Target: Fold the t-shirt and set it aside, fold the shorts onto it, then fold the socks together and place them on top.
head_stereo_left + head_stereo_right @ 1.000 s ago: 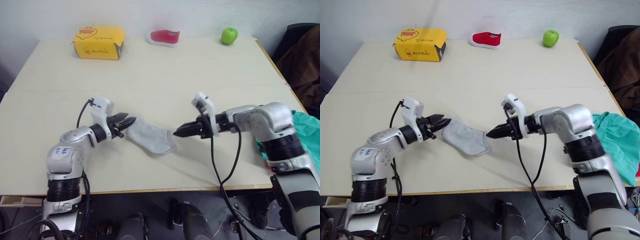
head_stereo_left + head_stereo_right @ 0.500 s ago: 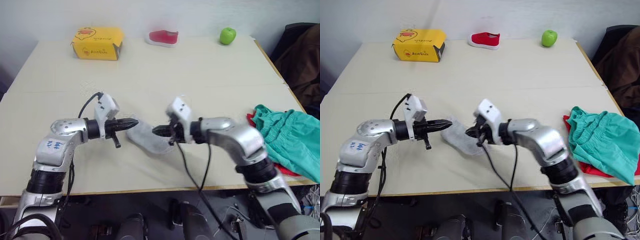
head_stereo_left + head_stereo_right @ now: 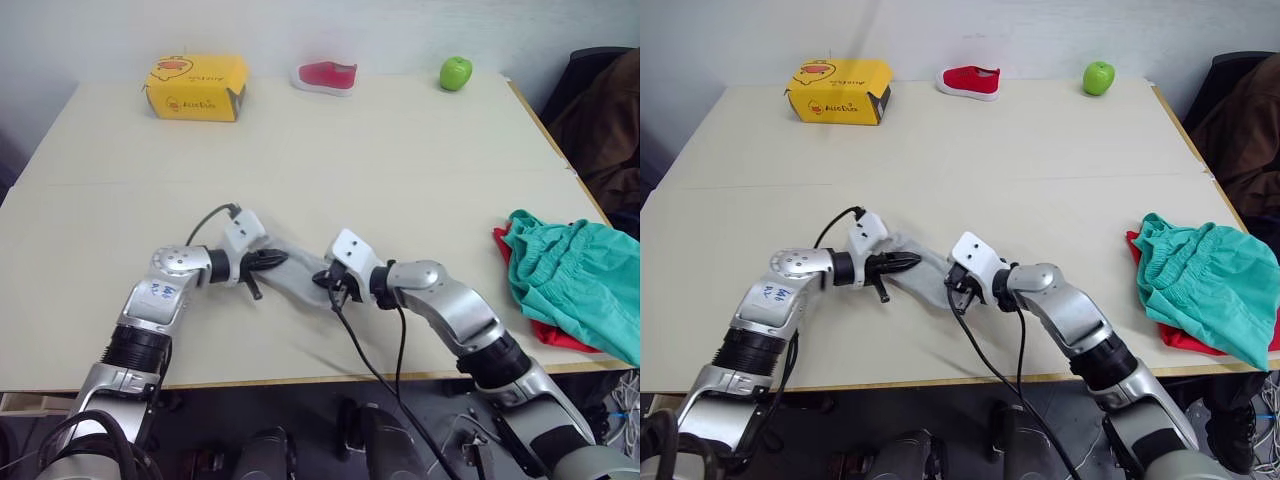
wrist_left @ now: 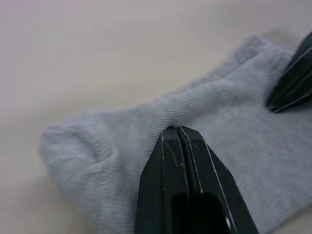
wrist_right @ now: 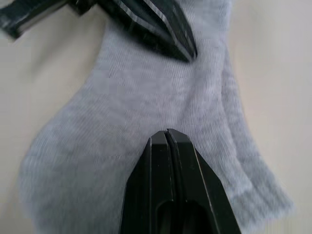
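The light grey socks [image 3: 297, 281] lie flat on the table's front middle, one on the other as far as I can tell. My left gripper [image 3: 279, 259] is shut, its tips pressed on the socks [image 4: 122, 131] from the left. My right gripper [image 3: 326, 279] is also shut, tips resting on the socks [image 5: 146, 92] from the right. No cloth shows between either pair of fingers. The two grippers nearly meet; the left one's fingers [image 5: 165, 29] show in the right wrist view. The teal shorts [image 3: 575, 275] lie crumpled at the table's right edge on the red t-shirt [image 3: 548, 331].
Along the far edge stand a yellow box [image 3: 197, 86], a small red shoe [image 3: 328, 74] and a green apple [image 3: 456, 72]. Dark cloth [image 3: 605, 110] hangs beyond the table's right side. Cables trail from the right wrist over the front edge.
Both grippers have closed in from either side onto the socks; the right arm swung well to the left. The socks have barely shifted.
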Tool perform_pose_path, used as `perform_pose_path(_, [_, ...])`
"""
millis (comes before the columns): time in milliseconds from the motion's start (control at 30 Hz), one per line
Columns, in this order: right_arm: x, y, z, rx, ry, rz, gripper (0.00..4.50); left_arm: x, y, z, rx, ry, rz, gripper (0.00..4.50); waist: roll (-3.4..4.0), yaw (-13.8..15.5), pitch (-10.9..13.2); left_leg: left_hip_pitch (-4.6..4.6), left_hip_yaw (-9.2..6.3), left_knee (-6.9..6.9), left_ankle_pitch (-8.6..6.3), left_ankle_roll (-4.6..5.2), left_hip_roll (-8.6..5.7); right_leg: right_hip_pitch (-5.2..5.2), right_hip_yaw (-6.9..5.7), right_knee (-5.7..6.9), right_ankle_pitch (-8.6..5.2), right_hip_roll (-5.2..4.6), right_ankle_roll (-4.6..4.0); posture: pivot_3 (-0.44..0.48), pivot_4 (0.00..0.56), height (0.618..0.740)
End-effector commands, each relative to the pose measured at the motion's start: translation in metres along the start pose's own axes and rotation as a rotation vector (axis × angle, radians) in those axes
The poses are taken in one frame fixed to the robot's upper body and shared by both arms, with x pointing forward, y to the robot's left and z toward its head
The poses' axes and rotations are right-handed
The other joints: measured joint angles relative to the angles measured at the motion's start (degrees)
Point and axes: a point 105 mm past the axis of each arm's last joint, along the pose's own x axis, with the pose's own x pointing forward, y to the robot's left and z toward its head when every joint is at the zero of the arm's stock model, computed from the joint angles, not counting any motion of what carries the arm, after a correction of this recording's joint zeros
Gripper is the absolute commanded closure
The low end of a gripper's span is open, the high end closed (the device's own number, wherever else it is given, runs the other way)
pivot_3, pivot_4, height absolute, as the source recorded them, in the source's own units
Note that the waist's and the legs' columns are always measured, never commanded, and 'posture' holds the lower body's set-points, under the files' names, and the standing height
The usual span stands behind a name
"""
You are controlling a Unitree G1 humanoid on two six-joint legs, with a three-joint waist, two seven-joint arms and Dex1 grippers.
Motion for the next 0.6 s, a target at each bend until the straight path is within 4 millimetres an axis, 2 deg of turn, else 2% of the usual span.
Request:
perform_pose_path(33, [-0.008,0.003,-0.024,0.068,0.076,0.002,4.50,-0.021,0.022,0.017,-0.002,-0.069,0.078,4.47,0.00,0.02,0.00,0.00,-0.01,0.00,0.00,0.00,0.00,0.00,0.00,0.00,0.00,0.00,0.00,0.000,0.150,0.740])
perform_pose_path(133, [-0.010,0.004,-0.024,0.075,0.071,0.001,4.50,-0.028,0.019,0.028,-0.016,-0.112,0.050,4.47,0.00,0.01,0.00,0.00,-0.01,0.00,0.00,0.00,0.00,0.00,0.00,0.00,0.00,0.00,0.00,0.000,0.150,0.740])
perform_pose_path(233, [-0.011,0.004,-0.023,0.083,0.064,-0.005,4.50,-0.028,0.006,0.046,-0.031,-0.175,-0.013,4.47,-0.01,0.18,0.00,-0.01,-0.03,0.00,0.00,0.00,0.00,0.00,-0.01,-0.01,0.00,-0.01,0.00,0.000,0.150,0.740])
perform_pose_path(300, [-0.010,0.004,-0.022,0.084,0.060,-0.007,4.50,-0.021,-0.009,0.056,-0.046,-0.198,-0.066,4.47,-0.01,0.23,-0.01,-0.03,-0.04,0.01,0.00,0.00,-0.02,0.01,-0.02,-0.02,0.00,-0.02,0.00,0.000,0.150,0.740])
perform_pose_path(367, [-0.009,0.003,-0.021,0.085,0.058,-0.009,4.50,-0.016,-0.018,0.057,-0.055,-0.185,-0.088,4.47,-0.02,0.20,-0.01,-0.03,-0.05,0.01,0.00,0.01,-0.02,0.02,-0.02,-0.03,0.00,-0.02,0.00,0.000,0.150,0.740])
perform_pose_path(467, [-0.008,0.005,-0.020,0.083,0.056,-0.003,4.50,0.000,-0.019,0.026,-0.061,-0.047,-0.033,4.47,-0.01,0.10,-0.01,0.01,-0.03,0.00,0.00,0.01,-0.02,0.04,-0.01,0.00,0.00,0.00,0.00,0.000,0.150,0.740])
perform_pose_path(600, [-0.009,0.005,-0.020,0.082,0.059,-0.002,4.50,0.002,-0.012,0.006,-0.093,0.013,0.009,4.47,-0.01,-0.03,-0.01,0.00,-0.02,-0.01,0.00,0.00,-0.01,0.01,-0.01,0.00,0.00,0.03,0.00,0.000,0.150,0.740])
